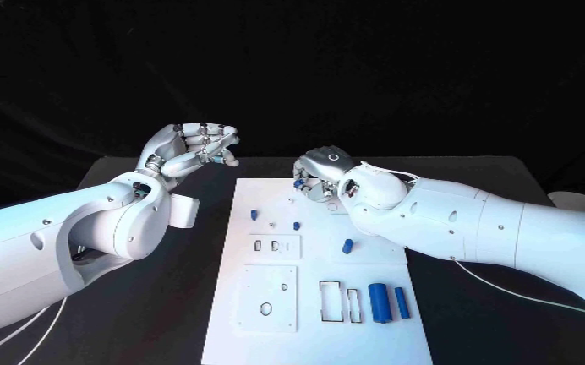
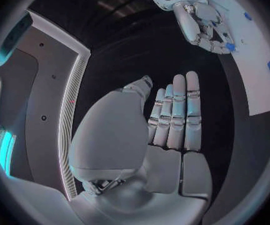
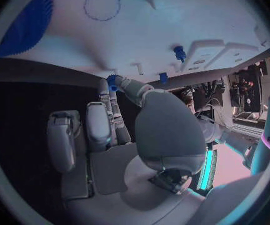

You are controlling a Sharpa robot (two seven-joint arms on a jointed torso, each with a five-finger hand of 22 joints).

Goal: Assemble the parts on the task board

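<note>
The white task board lies in the middle of the black table. My right hand hovers over the board's far edge and pinches a small blue part between thumb and fingertip; the left wrist view shows the same part at the fingertips of that hand. My left hand is raised off the board's far left corner, and its palm holds nothing. Small blue pegs stand on the board. Two blue cylinders lie near its front right.
A smaller white plate with holes sits on the board's front left, and rectangular slots lie beside the cylinders. A ridged blue piece and a circle outline show on the board in the right wrist view.
</note>
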